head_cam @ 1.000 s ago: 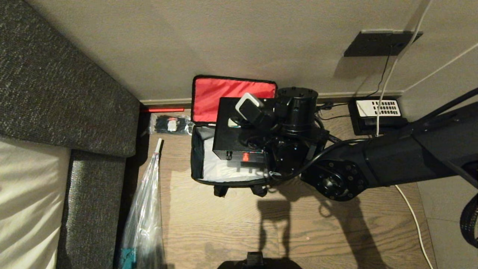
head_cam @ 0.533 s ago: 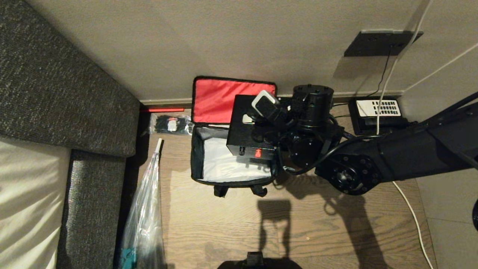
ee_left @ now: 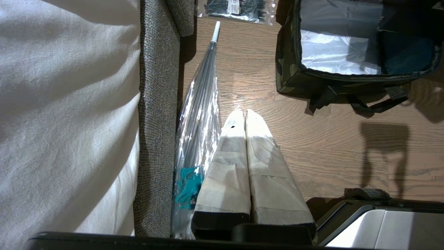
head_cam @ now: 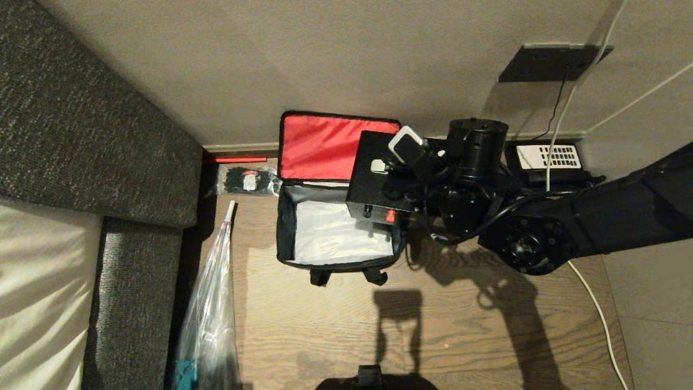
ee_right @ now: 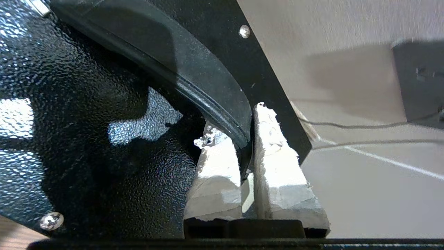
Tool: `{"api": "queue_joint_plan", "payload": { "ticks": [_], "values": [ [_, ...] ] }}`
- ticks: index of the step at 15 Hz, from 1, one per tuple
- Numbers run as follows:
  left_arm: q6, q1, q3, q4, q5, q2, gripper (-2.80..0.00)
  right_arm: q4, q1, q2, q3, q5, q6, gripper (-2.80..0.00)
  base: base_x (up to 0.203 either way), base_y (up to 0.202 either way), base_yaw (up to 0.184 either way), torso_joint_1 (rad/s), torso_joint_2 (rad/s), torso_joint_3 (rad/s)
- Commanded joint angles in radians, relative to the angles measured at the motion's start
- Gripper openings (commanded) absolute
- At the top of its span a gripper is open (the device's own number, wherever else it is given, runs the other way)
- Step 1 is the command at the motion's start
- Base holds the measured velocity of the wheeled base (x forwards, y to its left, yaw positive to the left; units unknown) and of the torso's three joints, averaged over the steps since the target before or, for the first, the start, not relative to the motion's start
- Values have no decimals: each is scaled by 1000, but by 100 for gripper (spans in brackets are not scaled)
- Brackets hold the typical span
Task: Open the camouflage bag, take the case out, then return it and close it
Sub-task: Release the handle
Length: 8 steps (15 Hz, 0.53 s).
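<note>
The camouflage bag (head_cam: 338,238) sits open on the wooden floor (head_cam: 433,325) at the centre of the head view, its red-lined lid (head_cam: 325,146) flipped back against the wall and its pale silvery interior exposed. The case (head_cam: 379,184), a black box with a small red mark on its near side, hangs just above the bag's right-hand edge, partly over the opening and partly clear of it. The right tool (ee_right: 242,139) is clenched on the case's black handle (ee_right: 194,73), its padded fingers (ee_right: 274,163) pinching the handle from either side in the right wrist view, with the case's pebbled black surface filling the left of that frame. The right arm (head_cam: 595,216) reaches in from the right edge of the head view.

The left tool (ee_left: 244,119) is parked low in the left wrist view, fingers pressed together and holding nothing, pointing over the floor beside a folded clear umbrella (ee_left: 201,114).

A grey sofa (head_cam: 81,135) fills the left of the head view. A clear packet of black ties (head_cam: 246,180) lies against the wall just left of the bag, and a black telephone with a white keypad (head_cam: 547,162) sits at the upper right, behind the arm. White cable (head_cam: 601,319) trails across the floor at lower right.
</note>
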Motion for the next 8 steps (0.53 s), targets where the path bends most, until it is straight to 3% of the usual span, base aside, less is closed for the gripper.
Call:
{"api": "queue_joint_plan", "payload": {
  "ticks": [1, 8],
  "values": [
    [0, 0, 3, 0, 0, -2, -280, -4, -31, -14, 12, -3, -5, -280, 0, 0, 0, 0, 0, 0],
    [0, 0, 3, 0, 0, -2, -280, -3, -88, -44, 43, 9, -2, -280, 0, 0, 0, 0, 0, 0]
  ]
}}
